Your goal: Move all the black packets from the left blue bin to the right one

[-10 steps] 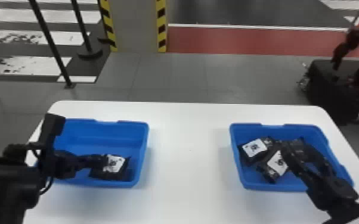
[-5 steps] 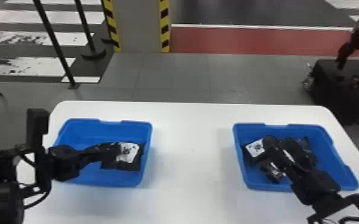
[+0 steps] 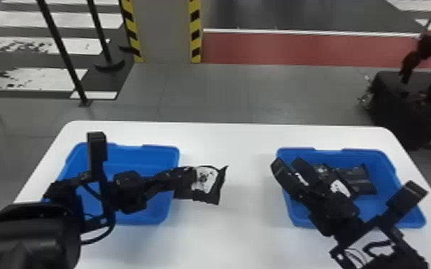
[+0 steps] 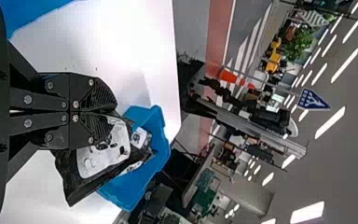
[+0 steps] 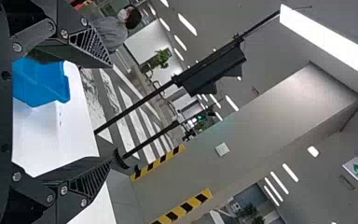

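My left gripper pinches white-labelled black packet above white table, near left blue bin's rim, on side facing right blue bin. My right gripper, fingers spread, hangs over right blue bin, near other packets inside.

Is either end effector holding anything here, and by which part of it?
The left end effector holds a black packet by one edge, beside its white label; the right end effector, open, holds nothing.
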{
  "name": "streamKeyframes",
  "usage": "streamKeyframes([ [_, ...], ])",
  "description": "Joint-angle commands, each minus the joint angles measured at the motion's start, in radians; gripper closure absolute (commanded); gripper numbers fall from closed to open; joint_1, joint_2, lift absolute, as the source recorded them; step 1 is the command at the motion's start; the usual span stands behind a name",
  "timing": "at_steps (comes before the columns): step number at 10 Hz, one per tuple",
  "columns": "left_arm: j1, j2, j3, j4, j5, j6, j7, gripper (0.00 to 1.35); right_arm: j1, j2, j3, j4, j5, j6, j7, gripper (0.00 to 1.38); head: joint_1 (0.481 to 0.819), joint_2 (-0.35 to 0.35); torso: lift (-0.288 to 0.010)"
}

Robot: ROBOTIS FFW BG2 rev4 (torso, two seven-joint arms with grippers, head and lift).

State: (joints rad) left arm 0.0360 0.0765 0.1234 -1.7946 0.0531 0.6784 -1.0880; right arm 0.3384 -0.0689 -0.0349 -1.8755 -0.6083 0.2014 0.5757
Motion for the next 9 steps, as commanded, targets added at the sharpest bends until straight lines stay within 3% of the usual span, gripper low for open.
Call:
streamKeyframes([
  [1, -0.024, -0.001, -0.054, 0.012, 0.017, -0.004, 0.008, 1.21, -0.019, 0.003, 0.017, 0.014, -0.001, 0.019, 0.009, 0.35, 0.695, -0.015, -0.11],
  [9, -0.088, -0.012, -0.133, 0.066, 0.053, -0.006, 0.034, 1.21, -0.044, 0.009, 0.07, 0.024, -0.001, 0.105, 0.046, 0.35, 0.695, -0.039, -0.11],
])
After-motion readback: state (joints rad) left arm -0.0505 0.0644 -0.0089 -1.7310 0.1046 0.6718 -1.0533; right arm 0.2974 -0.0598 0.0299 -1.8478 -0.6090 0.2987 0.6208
